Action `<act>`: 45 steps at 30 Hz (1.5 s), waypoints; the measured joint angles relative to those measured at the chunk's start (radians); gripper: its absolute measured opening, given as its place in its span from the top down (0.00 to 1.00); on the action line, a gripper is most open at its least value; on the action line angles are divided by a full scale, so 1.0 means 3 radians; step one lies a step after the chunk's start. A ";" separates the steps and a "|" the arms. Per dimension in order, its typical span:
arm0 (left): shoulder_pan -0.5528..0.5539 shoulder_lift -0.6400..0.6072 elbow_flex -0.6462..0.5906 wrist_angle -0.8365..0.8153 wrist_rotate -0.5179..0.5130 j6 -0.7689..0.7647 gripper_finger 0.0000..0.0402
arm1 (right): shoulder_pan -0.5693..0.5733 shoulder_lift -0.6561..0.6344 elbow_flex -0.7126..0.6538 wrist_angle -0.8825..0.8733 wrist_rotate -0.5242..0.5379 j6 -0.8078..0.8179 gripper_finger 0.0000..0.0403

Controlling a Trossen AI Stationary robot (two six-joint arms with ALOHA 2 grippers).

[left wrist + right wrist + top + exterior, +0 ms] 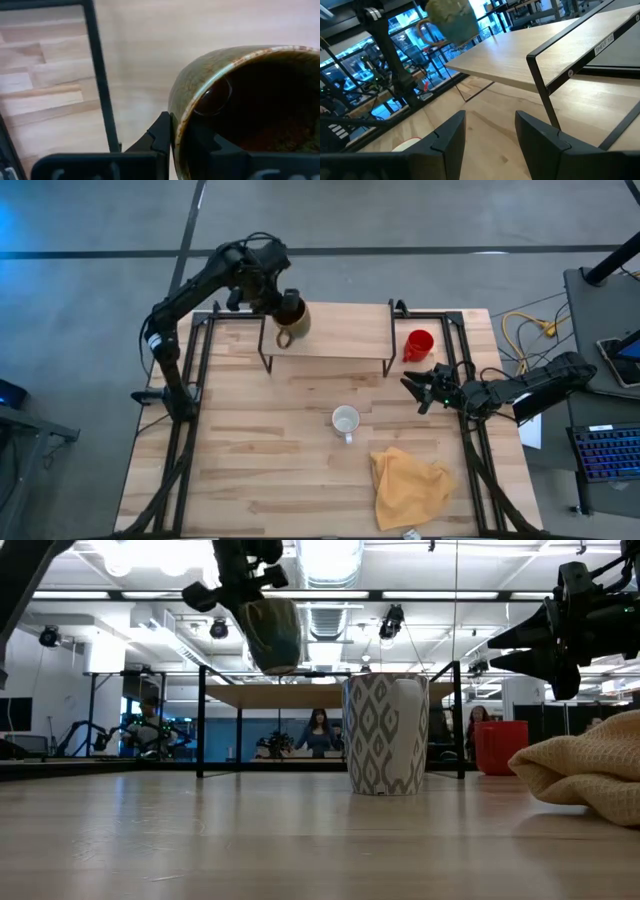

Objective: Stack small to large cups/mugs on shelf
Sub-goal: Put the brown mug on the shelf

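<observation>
With the left gripper (283,308) clamped on the rim of the brown mug (292,315), one finger inside and one outside, held above the left end of the shelf (340,330), lower it level until seated before releasing; the right gripper (425,388) waits, fingers apart.

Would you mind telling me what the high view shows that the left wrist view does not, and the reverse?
Only the high view shows the white mug on the table, the red mug beside the shelf's right end, the yellow-orange cloth, and the right gripper, open, near the red mug. Only the left wrist view shows a finger pressed on the brown mug's outer wall. Both show the brown mug held by the left gripper over the shelf's left end.
</observation>
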 joint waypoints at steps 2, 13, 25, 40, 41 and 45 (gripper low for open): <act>0.0066 0.0018 0.0006 -0.0015 -0.0006 -0.0080 0.97 | 0.0000 0.0003 0.0000 -0.0001 0.0000 0.0000 0.59; 0.0171 0.0165 -0.0001 -0.0023 -0.0162 -0.0751 0.97 | 0.0000 0.0003 0.0000 -0.0190 -0.0001 -0.0010 0.59; 0.0072 -0.0032 -0.0005 -0.0022 -0.0292 -0.0873 0.97 | 0.0000 0.0001 0.0000 -0.0232 -0.0004 0.0000 0.59; -0.0151 -0.0103 -0.0353 -0.0019 -0.0391 -0.0964 0.97 | 0.0000 0.0000 0.0001 -0.0228 -0.0020 0.0000 0.59; -0.0154 -0.0135 -0.0369 -0.0019 -0.0428 -0.0998 0.97 | 0.0000 0.0000 0.0001 -0.0227 -0.0020 0.0000 0.59; -0.0146 -0.0226 -0.0470 -0.0021 -0.0522 -0.1058 0.97 | 0.0000 0.0000 0.0001 -0.0226 -0.0023 0.0000 0.59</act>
